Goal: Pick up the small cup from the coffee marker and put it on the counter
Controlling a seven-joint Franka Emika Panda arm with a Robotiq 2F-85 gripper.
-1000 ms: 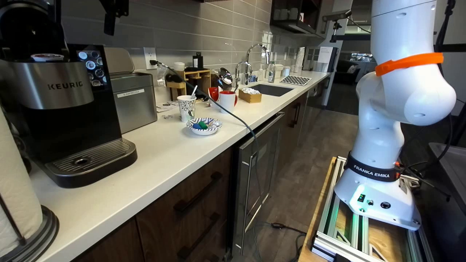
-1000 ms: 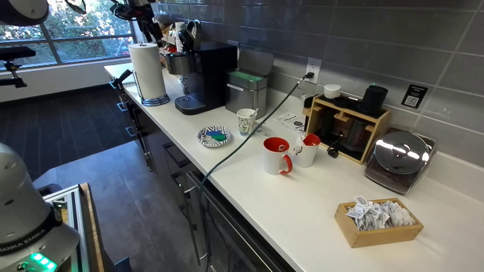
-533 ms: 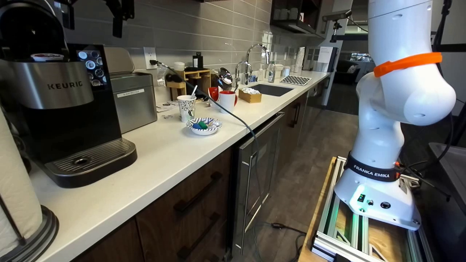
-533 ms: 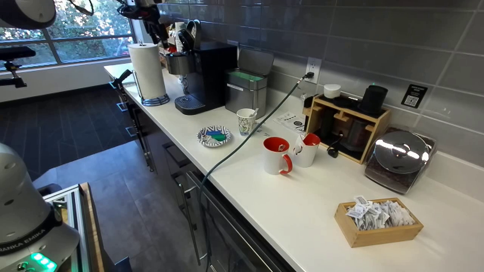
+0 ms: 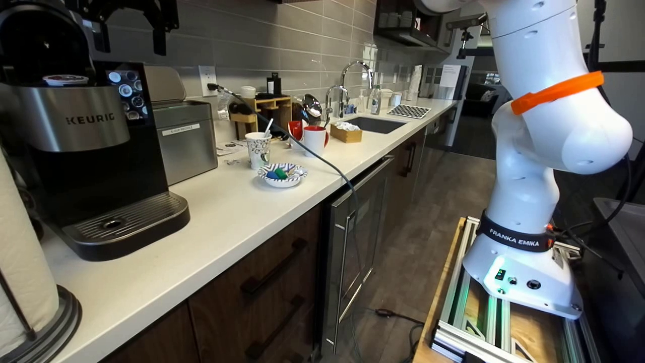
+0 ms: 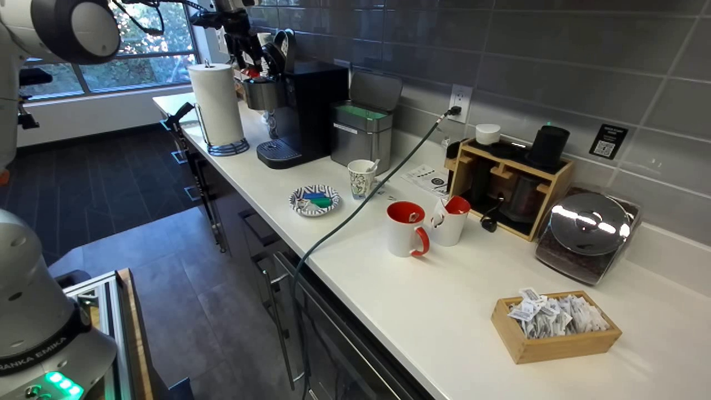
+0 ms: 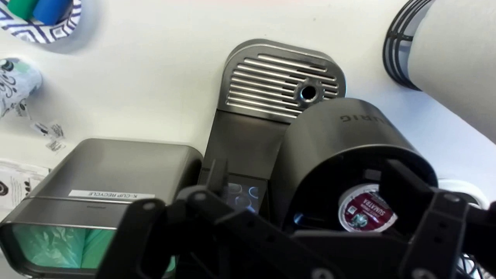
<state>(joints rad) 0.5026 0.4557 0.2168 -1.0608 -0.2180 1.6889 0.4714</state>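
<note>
The small cup is a coffee pod with a white rim and dark red lid (image 7: 366,211). It sits in the open top of the coffee maker (image 7: 337,124). The pod also shows in an exterior view (image 5: 66,79). My gripper (image 7: 306,168) is open and empty above the machine. In the wrist view its right finger covers part of the pod, and its left finger is over the touch screen side. In both exterior views the gripper (image 5: 132,45) (image 6: 250,60) hangs above the coffee maker. The white counter (image 5: 227,217) runs in front of the machine.
A grey pod recycling bin (image 7: 128,166) stands beside the coffee maker. A paper towel roll (image 6: 215,105) is on its other side. A patterned bowl (image 6: 314,201), a paper cup (image 6: 361,179), red-white mugs (image 6: 405,229) and a cable (image 6: 366,200) are farther along.
The gripper has moved toward the coffee maker and a little lower; both fingers now show in both exterior views. The arm has leaned toward the counter. The pod has not moved.
</note>
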